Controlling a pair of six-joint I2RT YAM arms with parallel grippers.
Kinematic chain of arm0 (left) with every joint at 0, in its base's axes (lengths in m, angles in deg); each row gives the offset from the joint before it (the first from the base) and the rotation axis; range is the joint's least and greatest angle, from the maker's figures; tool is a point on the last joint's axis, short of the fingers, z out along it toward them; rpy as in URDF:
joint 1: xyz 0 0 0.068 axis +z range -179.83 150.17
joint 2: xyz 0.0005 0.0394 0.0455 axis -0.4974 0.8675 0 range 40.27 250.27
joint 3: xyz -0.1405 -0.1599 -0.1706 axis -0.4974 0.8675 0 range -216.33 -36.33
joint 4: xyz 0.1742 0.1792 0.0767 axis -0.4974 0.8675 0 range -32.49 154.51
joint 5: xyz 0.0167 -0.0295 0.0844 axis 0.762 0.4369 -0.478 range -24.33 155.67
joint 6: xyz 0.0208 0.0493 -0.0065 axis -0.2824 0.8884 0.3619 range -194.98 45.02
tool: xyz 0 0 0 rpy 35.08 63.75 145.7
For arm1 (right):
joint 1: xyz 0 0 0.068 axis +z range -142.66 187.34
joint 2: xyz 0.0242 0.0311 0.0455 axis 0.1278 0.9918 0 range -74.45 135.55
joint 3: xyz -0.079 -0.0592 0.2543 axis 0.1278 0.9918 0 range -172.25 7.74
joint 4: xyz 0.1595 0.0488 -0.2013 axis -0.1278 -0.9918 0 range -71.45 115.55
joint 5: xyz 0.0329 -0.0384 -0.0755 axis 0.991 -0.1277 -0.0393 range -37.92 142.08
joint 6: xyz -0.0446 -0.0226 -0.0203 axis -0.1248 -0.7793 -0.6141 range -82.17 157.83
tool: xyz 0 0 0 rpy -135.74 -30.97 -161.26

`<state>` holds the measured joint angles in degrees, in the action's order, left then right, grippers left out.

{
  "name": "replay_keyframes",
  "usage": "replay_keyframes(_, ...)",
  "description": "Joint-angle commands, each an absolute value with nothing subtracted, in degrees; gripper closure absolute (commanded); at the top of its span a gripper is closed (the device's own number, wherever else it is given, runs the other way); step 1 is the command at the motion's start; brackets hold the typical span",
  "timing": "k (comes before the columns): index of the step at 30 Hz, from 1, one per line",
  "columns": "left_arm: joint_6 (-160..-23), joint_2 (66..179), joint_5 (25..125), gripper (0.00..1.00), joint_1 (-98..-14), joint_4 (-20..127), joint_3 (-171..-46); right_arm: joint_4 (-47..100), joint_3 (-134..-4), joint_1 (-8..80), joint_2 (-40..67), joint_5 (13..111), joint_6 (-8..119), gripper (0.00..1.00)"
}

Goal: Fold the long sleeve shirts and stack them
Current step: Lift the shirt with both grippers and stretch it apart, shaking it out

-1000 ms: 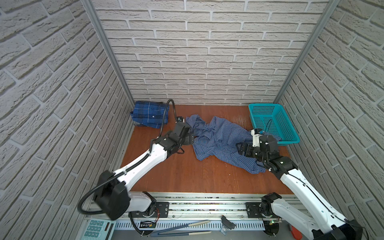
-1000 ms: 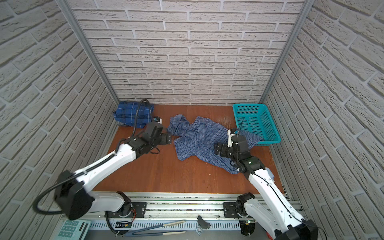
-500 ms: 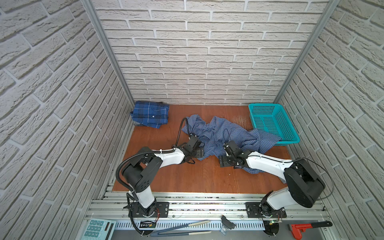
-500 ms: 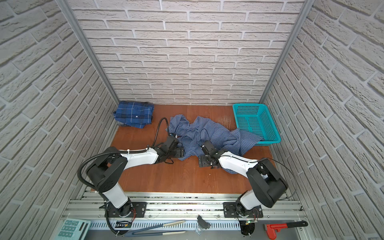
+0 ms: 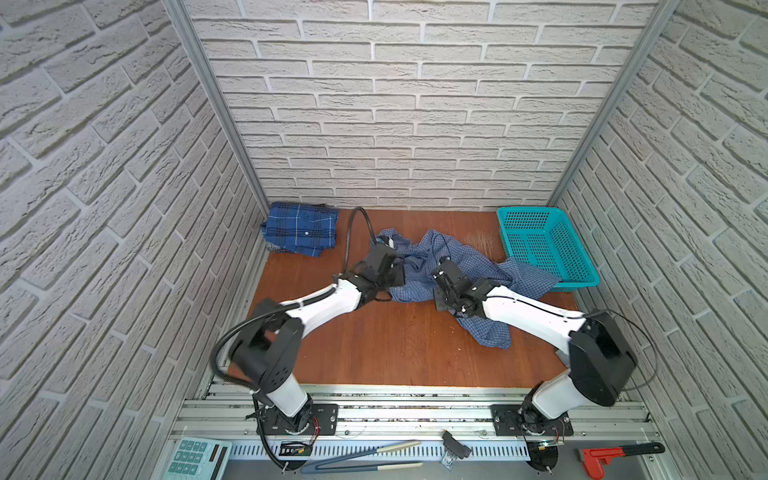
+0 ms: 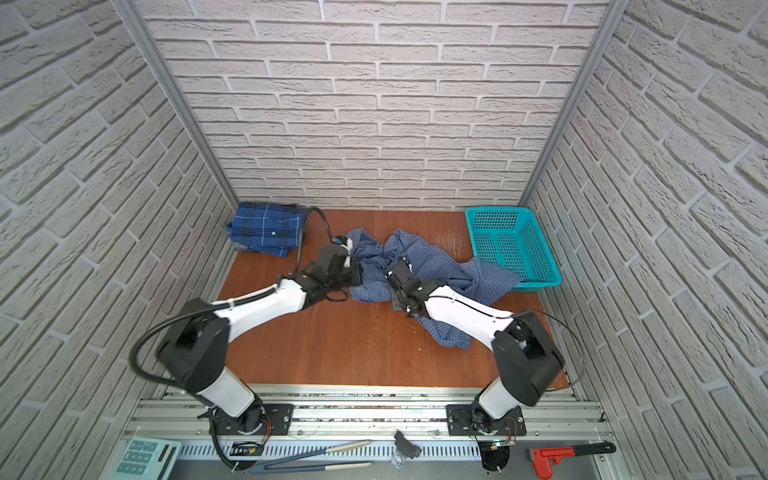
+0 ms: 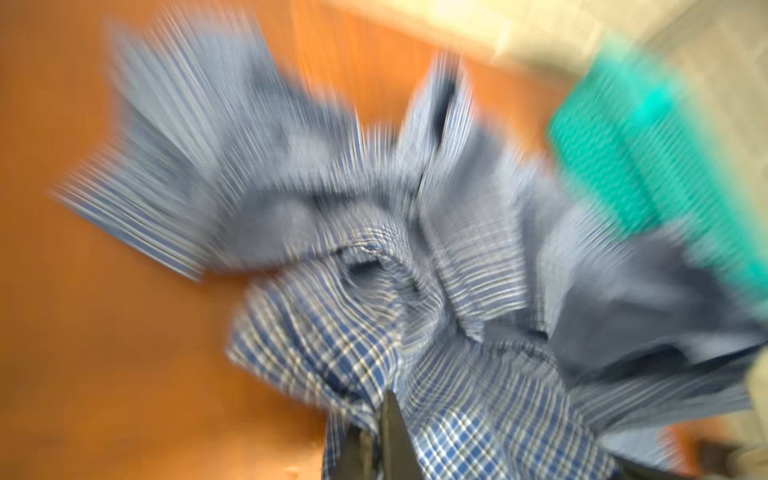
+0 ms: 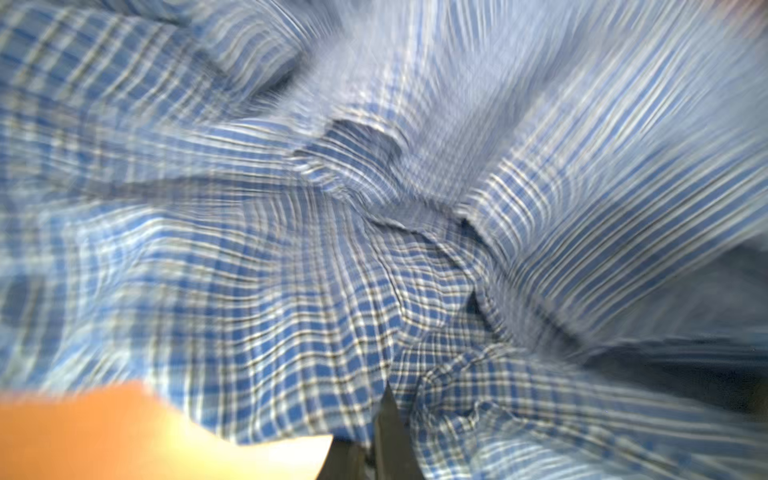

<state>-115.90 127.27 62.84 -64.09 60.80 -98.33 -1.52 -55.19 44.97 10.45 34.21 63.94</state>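
at the middle of the wooden table (image 5: 395,345) lies the light blue fine-check shirt (image 5: 478,266), crumpled, its right end reaching the near corner of the teal basket (image 5: 577,283) at the far right. my left gripper (image 7: 386,419) is pinched tight on a bunched fold at the shirt's left edge. my right gripper (image 8: 386,419) is clamped on cloth near its front hem. both wrist views are blurred. the darker blue plaid shirt (image 5: 301,228) sits folded in the far left corner, apart from the check shirt.
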Motion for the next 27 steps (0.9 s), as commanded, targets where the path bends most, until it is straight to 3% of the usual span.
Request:
replay_keyframes(1,-110.8,115.7,58.8,1.0,-60.7,70.5,-106.3,-1.2,-63.1,46.4,0.6,39.9,58.2,0.94)
replay_keyframes(7,-108.5,116.4,57.5,1.0,-54.9,75.1,-110.1,5.6,-66.4,42.5,1.8,43.3,52.5,0.94)
replay_keyframes(10,-109.8,121.0,55.3,1.0,-50.3,71.7,-108.8,14.0,-64.8,36.9,5.7,55.4,56.4,0.91)
replay_keyframes(12,-109.8,123.5,53.9,1.0,-47.6,70.4,-108.8,16.5,-65.6,36.2,9.7,55.6,54.8,0.72)
replay_keyframes(14,-109.3,127.0,55.1,1.0,-43.5,70.3,-109.7,7.7,-72.9,35.6,17.2,49.8,53.1,0.78)
replay_keyframes(17,-107.4,129.1,56.5,1.0,-39.1,72.6,-110.5,-7.3,-81.8,36.9,24.4,48.6,51.5,0.61)
replay_keyframes(19,-105.9,128.0,56.3,1.0,-37.5,73.2,-109.3,-6.7,-76.6,40.7,21.3,44.6,50.5,0.53)
replay_keyframes(22,-105.7,125.2,58.0,1.0,-36.3,72.2,-106.3,5.2,-60.1,46.1,13.5,47.9,48.8,0.15)
replay_keyframes(23,-105.9,124.6,58.2,1.0,-36.3,72.0,-105.8,10.0,-54.2,47.2,11.7,48.8,48.6,0.09)
replay_keyframes(27,-106.4,121.9,59.8,1.0,-36.2,72.2,-104.8,14.6,-44.8,47.9,11.4,44.5,53.2,0.07)
